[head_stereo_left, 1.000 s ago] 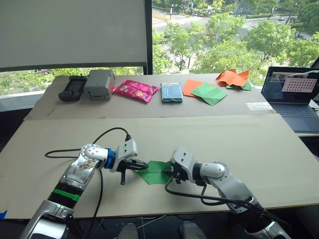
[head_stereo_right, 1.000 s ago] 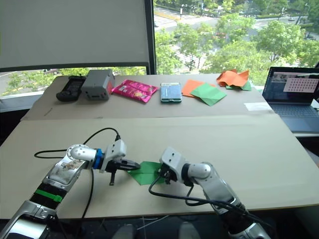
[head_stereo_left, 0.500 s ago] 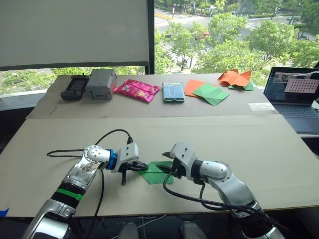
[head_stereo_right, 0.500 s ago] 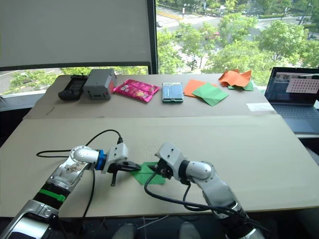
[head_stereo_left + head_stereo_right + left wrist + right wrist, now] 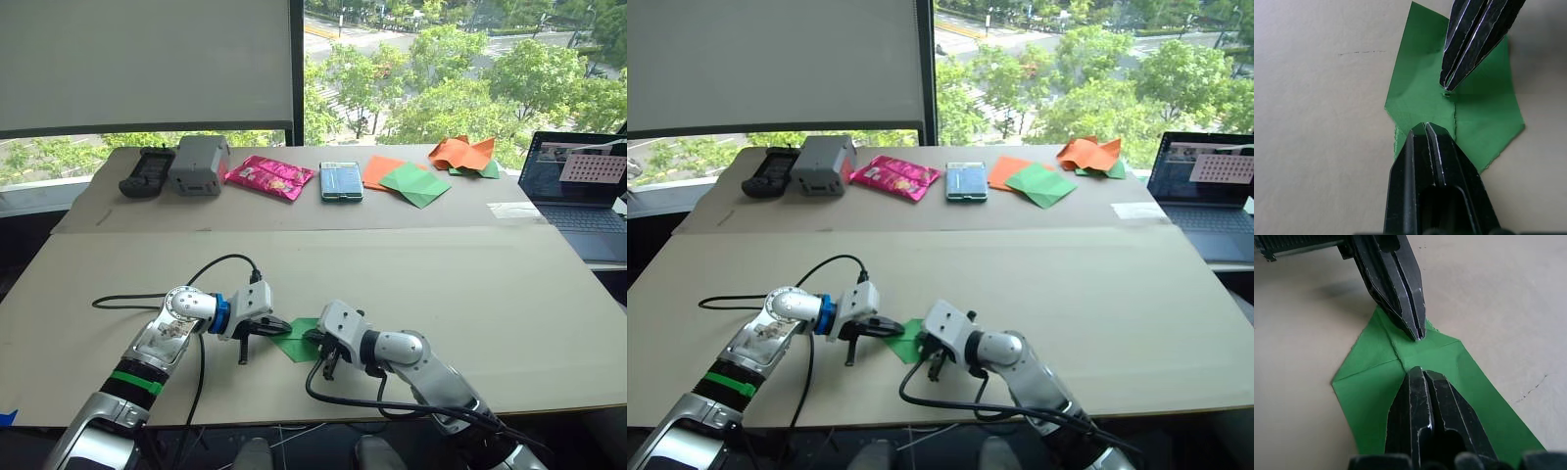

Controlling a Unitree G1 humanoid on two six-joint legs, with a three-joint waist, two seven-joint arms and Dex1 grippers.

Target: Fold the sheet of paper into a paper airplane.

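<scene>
Paper (image 5: pixel 1422 98), bright green and folded with sharp creases, is lying flat near the front edge of the table (image 5: pixel 470 274). Both pincers are pressing on it tip to tip, fingers closed together, gripping nothing: left gripper (image 5: pixel 1425 126), right gripper (image 5: pixel 1420 370). Bare tabletop is lying wide open around the sheet's edges.

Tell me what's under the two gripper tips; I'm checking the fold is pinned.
Both the left gripper and right gripper, shut, press down on the folded sheet of paper near its centre crease, flat on the table. The paper right beneath each tip is hidden.
</scene>
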